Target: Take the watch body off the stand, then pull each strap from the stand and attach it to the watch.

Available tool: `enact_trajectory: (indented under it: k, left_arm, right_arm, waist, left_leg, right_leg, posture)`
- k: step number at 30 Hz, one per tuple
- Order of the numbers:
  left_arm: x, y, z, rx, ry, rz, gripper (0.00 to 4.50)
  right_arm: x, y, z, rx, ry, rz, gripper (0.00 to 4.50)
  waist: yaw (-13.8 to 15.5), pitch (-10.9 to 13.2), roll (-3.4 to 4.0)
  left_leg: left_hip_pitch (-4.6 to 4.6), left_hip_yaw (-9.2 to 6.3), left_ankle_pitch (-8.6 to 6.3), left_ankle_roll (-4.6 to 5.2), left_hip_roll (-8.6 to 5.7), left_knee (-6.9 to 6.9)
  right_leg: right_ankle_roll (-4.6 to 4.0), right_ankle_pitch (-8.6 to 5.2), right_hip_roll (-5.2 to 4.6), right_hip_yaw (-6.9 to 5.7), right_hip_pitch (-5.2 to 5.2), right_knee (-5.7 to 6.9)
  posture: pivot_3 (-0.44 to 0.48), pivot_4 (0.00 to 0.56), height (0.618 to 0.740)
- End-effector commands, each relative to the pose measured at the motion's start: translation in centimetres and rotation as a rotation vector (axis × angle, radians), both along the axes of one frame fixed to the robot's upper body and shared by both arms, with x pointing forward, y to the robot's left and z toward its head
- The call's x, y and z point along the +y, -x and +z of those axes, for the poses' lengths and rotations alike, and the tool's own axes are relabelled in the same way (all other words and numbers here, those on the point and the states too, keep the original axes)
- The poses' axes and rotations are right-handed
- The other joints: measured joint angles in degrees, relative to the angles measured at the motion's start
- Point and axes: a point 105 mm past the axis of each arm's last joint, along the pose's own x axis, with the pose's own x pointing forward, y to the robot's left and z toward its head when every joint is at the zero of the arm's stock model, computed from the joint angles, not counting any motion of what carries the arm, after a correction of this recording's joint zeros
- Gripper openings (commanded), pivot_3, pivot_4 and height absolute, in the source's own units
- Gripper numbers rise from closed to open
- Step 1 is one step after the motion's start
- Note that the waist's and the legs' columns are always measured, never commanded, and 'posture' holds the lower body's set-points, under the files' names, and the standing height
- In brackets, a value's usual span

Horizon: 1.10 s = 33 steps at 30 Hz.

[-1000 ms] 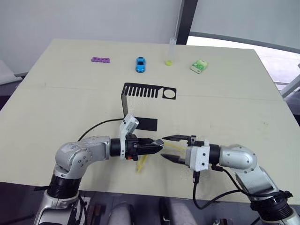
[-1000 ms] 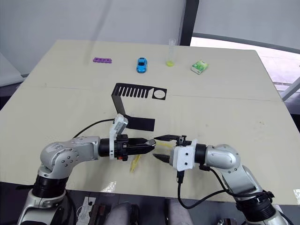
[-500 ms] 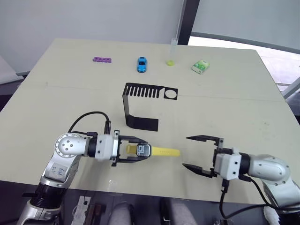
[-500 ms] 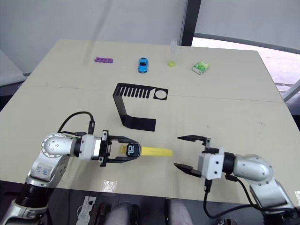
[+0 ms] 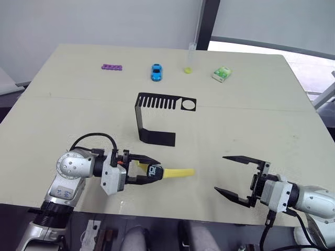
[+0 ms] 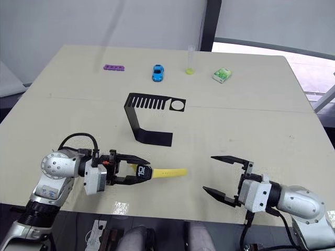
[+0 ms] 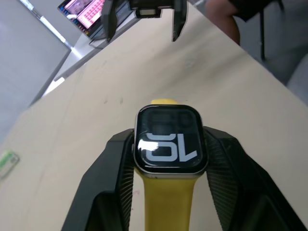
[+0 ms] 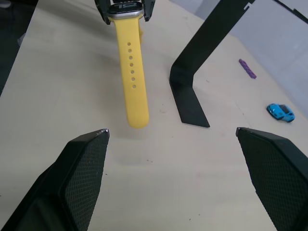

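Gripping the watch (image 5: 153, 171), your left claw (image 5: 149, 170) aims its strap (image 5: 178, 172) toward 3 o'clock; the right claw (image 5: 238, 178) waits there, wide open, empty

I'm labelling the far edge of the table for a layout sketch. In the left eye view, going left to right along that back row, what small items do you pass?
Purple block strip → blue toy car → clear tube with yellow bottom → green-white packet.
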Motion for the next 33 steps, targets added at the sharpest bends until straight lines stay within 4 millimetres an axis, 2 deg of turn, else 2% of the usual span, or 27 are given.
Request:
enact_trajectory:
  k: [1,3,5,7,12,17,20,24,26,30,33]
  left_arm:
    - [-1.2,-0.4,2.1,0.257,0.081,0.064,1.63]
    - [-1.8,-0.9,1.3,0.348,0.035,0.112,1.63]
    - [-2.5,-1.4,-0.4,0.386,-0.041,0.137,1.63]
    - [-3.2,-1.9,-1.8,0.36,-0.095,0.154,1.63]
    - [-5.4,-3.5,-4.0,0.384,-0.077,0.206,1.63]
    - [-5.6,-2.6,-5.1,0.316,-0.138,0.144,1.63]
    - [-4.9,-2.9,-4.8,0.275,-0.127,0.158,1.63]
    - [-4.3,-2.7,-3.5,0.238,-0.051,0.146,3.63]
    - [-3.1,-1.8,-2.5,0.225,-0.003,0.13,4.44]
    - [1.5,-0.5,-1.5,0.254,0.054,0.259,4.44]
    - [6.4,0.2,-1.2,0.245,0.046,0.471,4.44]
  right_arm:
    - [0.6,0.4,1.8,0.072,-0.075,0.039,4.47]
    - [1.0,0.9,1.9,0.099,-0.051,0.092,4.47]
    - [1.2,1.1,1.8,0.121,-0.033,0.118,4.47]
    - [1.2,1.0,1.8,0.139,-0.026,0.125,4.47]
    - [1.0,1.0,1.7,0.165,-0.004,0.136,4.47]
    - [0.7,1.1,1.3,0.181,0.03,0.149,4.47]
    - [0.3,0.8,0.9,0.191,0.042,0.137,4.47]
    - [0.0,0.5,0.7,0.205,0.041,0.128,4.5]
    - [-0.4,0.0,0.8,0.21,0.033,0.112,4.5]
    - [-2.2,-1.1,1.5,0.224,0.037,0.054,4.5]
    - [-4.1,-1.9,2.1,0.21,0.066,-0.006,4.5]
  waist:
    - [0.02,0.0,0.0]
    - [0.05,0.0,0.0]
    - [0.06,-0.01,0.0]
    - [0.05,-0.01,0.0]
    - [0.21,0.0,-0.01]
    - [-0.01,-0.01,0.0]
    - [0.09,-0.01,-0.01]
    - [0.11,-0.01,-0.01]
    - [-0.19,-0.01,0.0]
    - [-0.46,0.0,0.0]
    - [-0.28,0.0,0.0]
  left_leg:
    - [-0.01,-0.02,0.0,0.0,0.01,0.02]
    - [0.01,-0.04,0.0,0.0,-0.01,0.02]
    - [0.03,-0.05,0.0,0.0,-0.03,0.01]
    - [0.02,-0.04,0.0,0.0,-0.04,0.0]
    - [-0.01,-0.03,0.0,-0.01,-0.05,0.08]
    - [0.0,-0.02,0.0,-0.02,-0.01,0.05]
    - [0.01,-0.01,0.01,-0.02,-0.01,0.06]
    - [0.0,-0.03,0.0,-0.01,-0.02,0.06]
    - [0.01,-0.02,0.0,-0.01,-0.01,0.05]
    - [0.04,-0.01,0.01,-0.04,0.07,0.03]
    - [0.05,-0.02,0.01,-0.03,0.06,0.0]
  right_leg:
    - [0.0,0.0,-0.01,-0.01,0.0,0.02]
    - [0.0,0.0,-0.03,-0.01,0.02,0.05]
    - [0.0,0.0,-0.01,-0.02,0.04,0.03]
    - [0.0,0.0,0.03,-0.01,0.05,-0.02]
    - [0.0,0.0,0.06,-0.01,0.02,-0.02]
    - [0.0,0.0,0.09,0.0,0.0,-0.01]
    - [0.0,0.0,0.07,0.0,0.01,0.0]
    - [0.0,0.0,0.04,-0.01,0.01,0.0]
    - [0.0,0.0,0.04,0.0,0.01,0.01]
    - [-0.02,-0.01,0.05,0.0,-0.01,0.07]
    - [-0.04,-0.02,0.02,-0.01,0.01,0.04]
  posture:
    - [0.0,0.15,0.74]
    - [0.0,0.15,0.74]
    - [0.0,0.15,0.74]
    - [0.0,0.15,0.74]
    - [0.0,0.15,0.74]
    - [0.0,0.15,0.74]
    - [0.0,0.15,0.74]
    - [0.0,0.15,0.74]
    - [0.0,0.15,0.74]
    - [0.0,0.15,0.74]
    - [0.0,0.15,0.74]
